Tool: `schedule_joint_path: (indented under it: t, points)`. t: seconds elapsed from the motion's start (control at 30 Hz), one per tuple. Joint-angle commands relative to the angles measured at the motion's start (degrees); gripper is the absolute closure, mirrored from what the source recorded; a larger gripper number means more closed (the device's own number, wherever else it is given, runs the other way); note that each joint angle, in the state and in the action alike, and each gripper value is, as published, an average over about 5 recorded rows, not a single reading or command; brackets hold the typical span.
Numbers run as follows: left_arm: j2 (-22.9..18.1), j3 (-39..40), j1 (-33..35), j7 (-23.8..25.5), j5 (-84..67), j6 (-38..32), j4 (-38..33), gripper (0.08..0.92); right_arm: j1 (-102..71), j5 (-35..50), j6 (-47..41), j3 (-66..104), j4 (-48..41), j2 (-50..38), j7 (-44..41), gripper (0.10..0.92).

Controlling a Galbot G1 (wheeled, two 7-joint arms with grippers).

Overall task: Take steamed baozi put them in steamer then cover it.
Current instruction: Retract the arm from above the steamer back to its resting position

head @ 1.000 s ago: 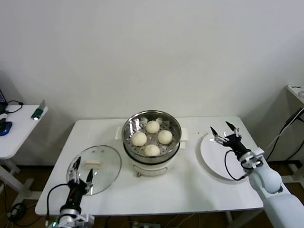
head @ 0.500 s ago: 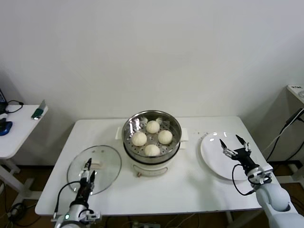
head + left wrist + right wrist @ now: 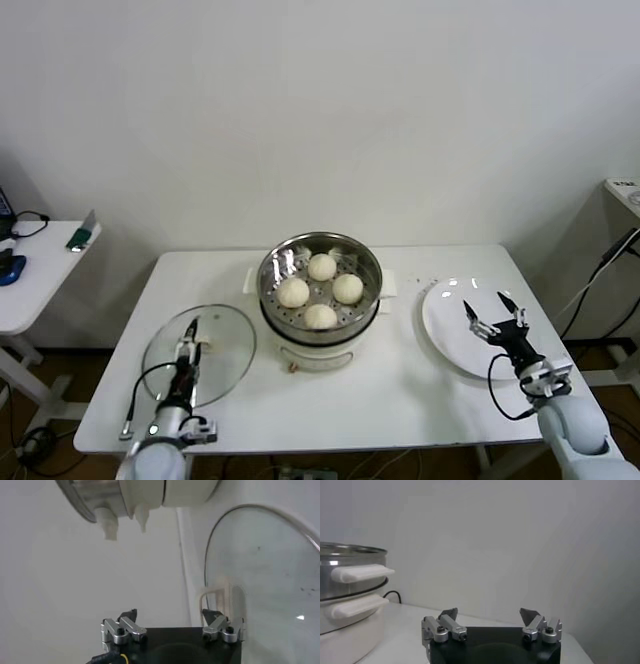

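Several cream-white baozi [image 3: 320, 291] lie in the shiny steel steamer [image 3: 275, 268] on its cream-white pot base at the table's middle. The glass cover [image 3: 222, 362] lies flat on the table to the steamer's left, bar handle [image 3: 197, 345] up. My left gripper [image 3: 190, 335] is open and empty over the cover by its handle. In the left wrist view the gripper [image 3: 170, 616] has the handle [image 3: 222, 596] by one finger and the steamer [image 3: 150, 495] farther off. My right gripper [image 3: 486, 306] is open and empty above the white plate [image 3: 445, 325]. In its wrist view [image 3: 490, 613] the steamer [image 3: 345, 575] shows off to one side.
The white plate lies at the table's right. A side table [image 3: 40, 265] with small items stands to the left. A black cable [image 3: 600, 270] hangs at the right edge. The table's front edge runs close below both grippers.
My left gripper has moved forward onto the cover and turned towards its handle. My right gripper has drawn back from the plate's far side towards the table's front right.
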Motion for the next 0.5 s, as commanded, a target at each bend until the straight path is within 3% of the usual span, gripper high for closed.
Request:
schedule_joint_path:
  t: [0.03, 0.5]
  points:
    - [0.3, -0.38, -4.12, -0.87, 2.59, 0.26, 6.24, 0.177, -0.27, -0.99, 0.11, 0.5, -0.19, 0.81, -0.15, 0.203]
    - [1.39, 0.62, -5.68, -2.26, -0.55, 0.57, 6.98, 0.177, -0.11, -2.9, 0.74, -0.19, -1.35, 1.78, -0.86, 0.203]
